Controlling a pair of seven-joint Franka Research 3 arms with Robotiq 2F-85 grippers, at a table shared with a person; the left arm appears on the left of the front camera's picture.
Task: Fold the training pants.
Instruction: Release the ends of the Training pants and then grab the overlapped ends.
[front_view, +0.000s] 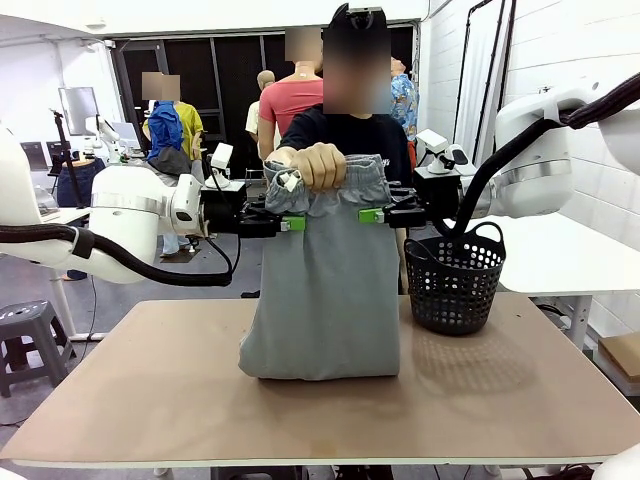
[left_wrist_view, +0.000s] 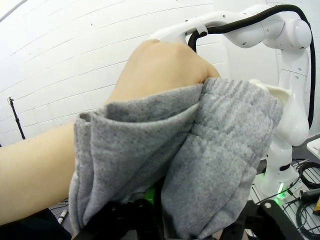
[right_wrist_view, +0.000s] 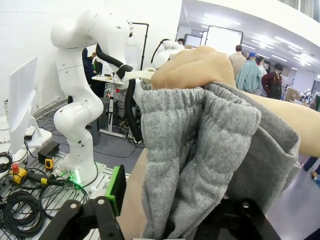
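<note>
Where training pants (front_view: 320, 300) hang, left pincer (front_view: 291, 222) (likewise right pincer (front_view: 374, 214)) straddles them.

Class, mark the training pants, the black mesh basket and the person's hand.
training pants (front_view: 320, 300), front view, hanging grey fabric's middle.
black mesh basket (front_view: 455, 290), front view, mesh side wall.
person's hand (front_view: 320, 165), front view, knuckles over the waistband.

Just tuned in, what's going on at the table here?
A person's hand holds the grey training pants up by the bunched waistband, lower end resting on the table. The left pincer and right pincer flank them just below the waistband, fabric between their fingers; whether they clamp it is unclear. A black mesh basket stands beside them.
</note>
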